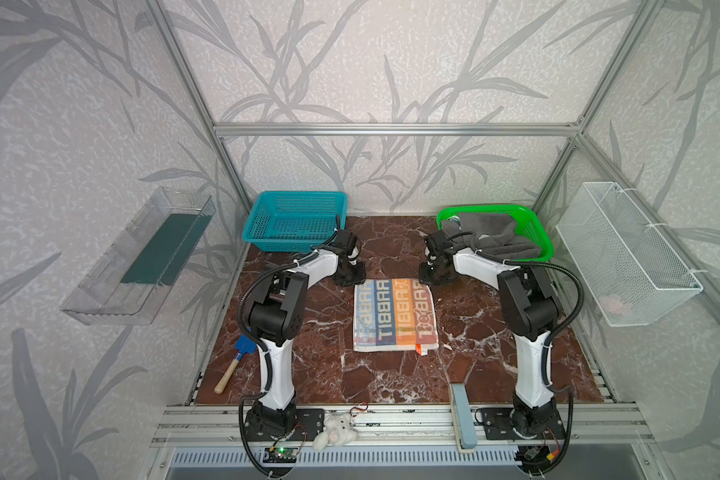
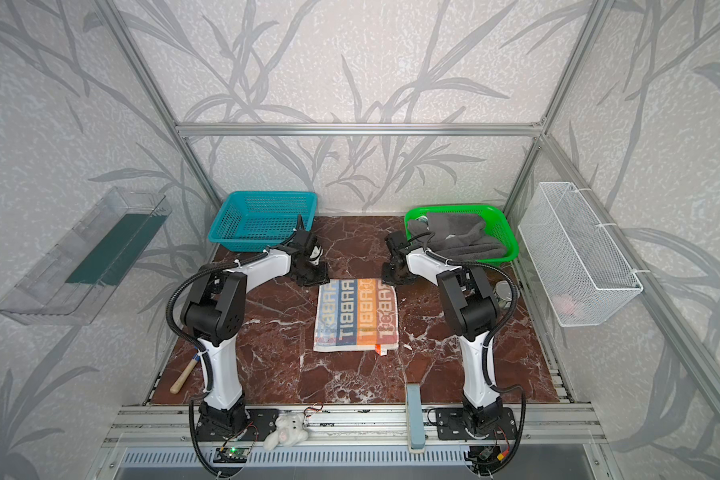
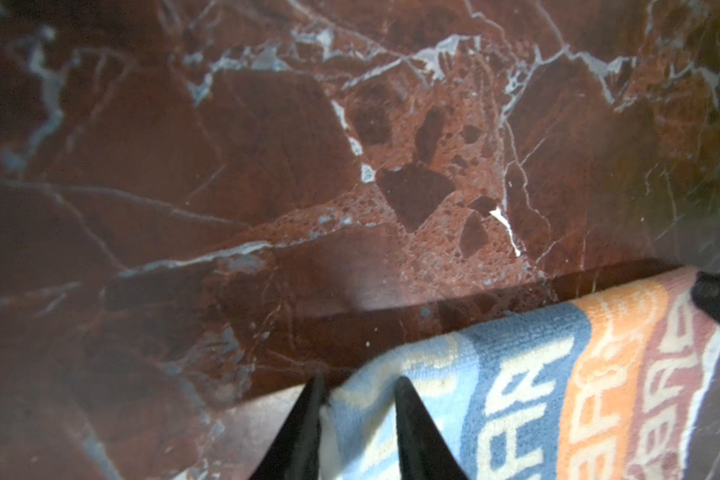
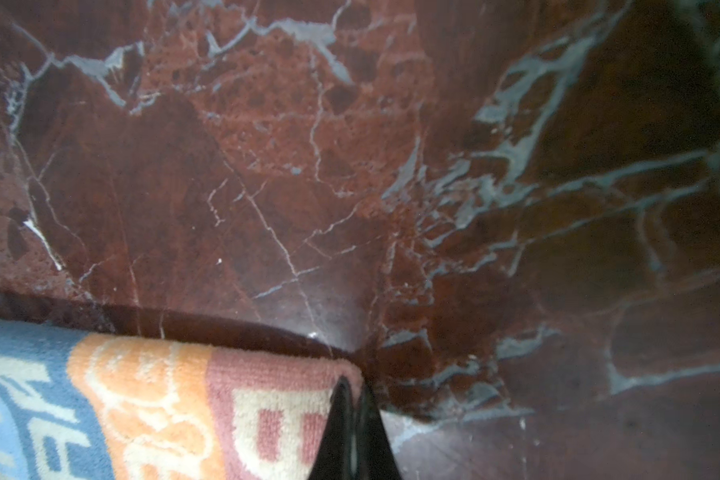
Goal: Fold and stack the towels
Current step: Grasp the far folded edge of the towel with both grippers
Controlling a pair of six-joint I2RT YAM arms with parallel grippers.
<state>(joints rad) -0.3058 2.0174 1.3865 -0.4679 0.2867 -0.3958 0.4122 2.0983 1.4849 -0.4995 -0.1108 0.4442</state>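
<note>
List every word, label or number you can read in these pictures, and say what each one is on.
"RABBIT": in big letters along each stripe of the striped towel, repeated and lying sideways in both top views.
Tag at the towel's near corner: too small to read.
Fine print along the towel's near hem: too small to read.
Wrist views: only blurred parts of the same big letters.
Nothing else bears readable text.

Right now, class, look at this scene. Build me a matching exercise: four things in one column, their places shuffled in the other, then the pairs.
Things:
1 lettered towel
2 grey towel
3 white plush toy
4 wooden-handled tool

Places:
A in the green basket
B on the front rail
C spread in the middle of the table
D by the table's left edge

Pairs: 1-C, 2-A, 3-B, 4-D
</note>
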